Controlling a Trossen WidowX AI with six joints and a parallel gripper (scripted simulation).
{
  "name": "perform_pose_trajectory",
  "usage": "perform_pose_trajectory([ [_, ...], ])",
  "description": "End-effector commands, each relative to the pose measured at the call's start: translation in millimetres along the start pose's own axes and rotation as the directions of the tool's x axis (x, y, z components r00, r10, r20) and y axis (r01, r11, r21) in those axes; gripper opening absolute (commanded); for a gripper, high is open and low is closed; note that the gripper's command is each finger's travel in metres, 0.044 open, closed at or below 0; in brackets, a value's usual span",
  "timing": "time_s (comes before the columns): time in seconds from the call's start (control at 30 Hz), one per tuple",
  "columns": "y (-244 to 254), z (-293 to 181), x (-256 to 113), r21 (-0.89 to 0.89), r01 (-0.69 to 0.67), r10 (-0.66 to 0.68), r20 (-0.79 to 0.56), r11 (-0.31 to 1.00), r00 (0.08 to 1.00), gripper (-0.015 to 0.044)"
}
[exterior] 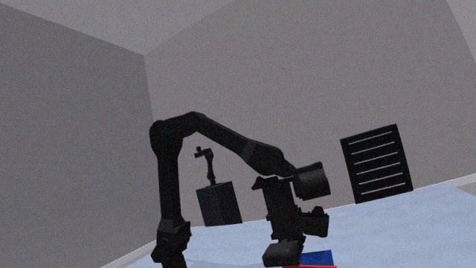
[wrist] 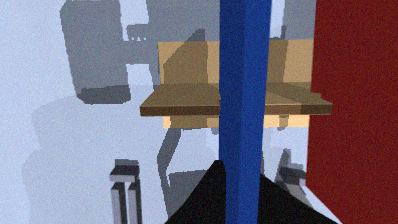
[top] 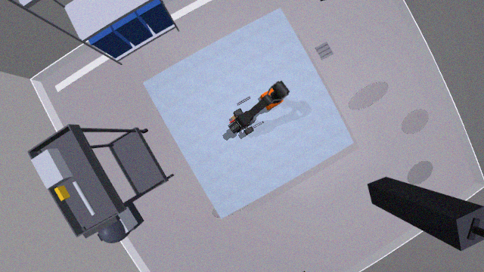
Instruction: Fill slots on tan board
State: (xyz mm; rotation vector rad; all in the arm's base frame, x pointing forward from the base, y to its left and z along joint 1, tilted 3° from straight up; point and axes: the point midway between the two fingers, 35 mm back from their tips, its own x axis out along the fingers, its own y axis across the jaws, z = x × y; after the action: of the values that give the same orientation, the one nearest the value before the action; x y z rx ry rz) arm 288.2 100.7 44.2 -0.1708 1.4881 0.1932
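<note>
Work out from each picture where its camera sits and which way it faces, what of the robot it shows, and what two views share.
Top: high overhead, facing down at the pale blue surface; the arm shows from above.
Exterior: low, off to one side, looking across the surface to the walls; the arm shows in profile.
Wrist: by the pincer, looking along it; dark fingers flank the blue board.
Shared: exterior and wrist both show blue and red boards.

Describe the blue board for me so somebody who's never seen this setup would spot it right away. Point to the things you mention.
In the wrist view, find the tan board (wrist: 186, 95) lying across the pale blue tabletop (wrist: 60, 135). The blue board (exterior: 317, 257) (wrist: 243, 100) is the narrow upright strip crossing in front of it, gripped in the black claw (wrist: 227, 168). The red board (wrist: 356, 95) beside it looks much broader.
</note>
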Motion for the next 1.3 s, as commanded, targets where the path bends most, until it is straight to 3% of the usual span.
perform_pose_trajectory([
  [0.0,0.3,0.0,0.3,0.003,-0.002,0.002,0.0,1.0,1.0,0.0],
  [1.17,0.7,0.0,0.3,0.004,0.0,0.0,-0.001,1.0,1.0,0.0],
  [1.27,0.7,0.0,0.3,0.004,0.0,0.0,-0.001,1.0,1.0,0.0079],
])
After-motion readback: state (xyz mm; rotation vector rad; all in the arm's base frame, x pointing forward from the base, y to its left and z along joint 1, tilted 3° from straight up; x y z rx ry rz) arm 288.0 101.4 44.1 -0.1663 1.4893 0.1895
